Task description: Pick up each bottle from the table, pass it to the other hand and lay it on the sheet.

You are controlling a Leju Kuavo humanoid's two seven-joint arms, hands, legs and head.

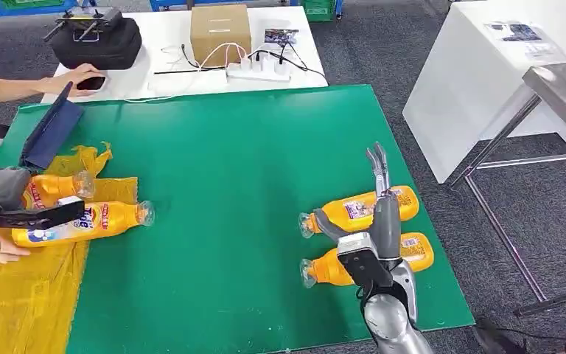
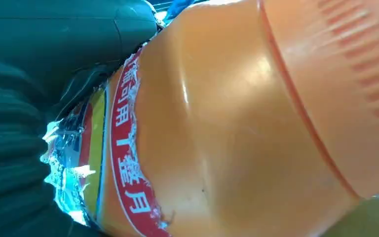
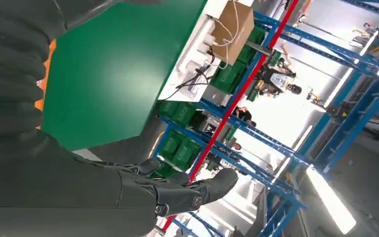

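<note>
Two orange bottles lie on the right of the green table (image 1: 250,184): one (image 1: 407,200) farther off and one (image 1: 420,251) nearer. My right hand (image 1: 381,200) hovers over them, fingers (image 3: 187,192) stretched out and holding nothing. At the left, my left hand (image 1: 22,210) grips a third orange bottle (image 1: 107,219). That bottle's body (image 2: 237,128) looms close in the left wrist view. Another orange bottle (image 1: 55,188) lies just in front of it, across the edge of the yellow sheet with its neck on the green.
A person's hand (image 1: 74,76) rests on a dark device at the far left. A blue folder (image 1: 51,133) lies by the sheet's far end. Behind the green table stand a black bag (image 1: 96,40), a cardboard box (image 1: 219,33) and a power strip (image 1: 258,71). White tables (image 1: 486,74) stand to the right.
</note>
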